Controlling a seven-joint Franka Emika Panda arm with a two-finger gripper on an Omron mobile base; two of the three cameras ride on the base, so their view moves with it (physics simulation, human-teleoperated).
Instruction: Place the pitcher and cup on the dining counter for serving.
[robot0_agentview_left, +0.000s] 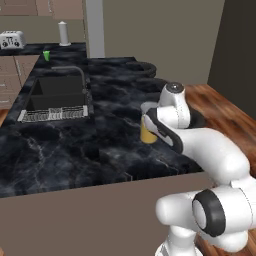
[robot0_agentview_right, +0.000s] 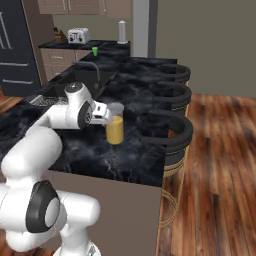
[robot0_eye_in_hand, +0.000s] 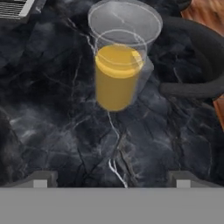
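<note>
The tall clear cylindrical pitcher (robot0_eye_in_hand: 117, 65), part-filled with orange-yellow liquid, stood upright on the black white-veined marble tabletop (robot0_eye_in_hand: 57, 131), at upper centre of the hand view. The pincer (robot0_eye_in_hand: 111, 179) hung spread wide and empty, its two dark fingertips (robot0_eye_in_hand: 40, 179) low in the frame, apart from the pitcher. In the right base view the pitcher (robot0_agentview_right: 115, 125) stood just beside the white arm's hand. The small bright green cup (robot0_agentview_left: 46, 55) sat far off at upper left, beyond the inset sink (robot0_agentview_left: 55, 97).
</note>
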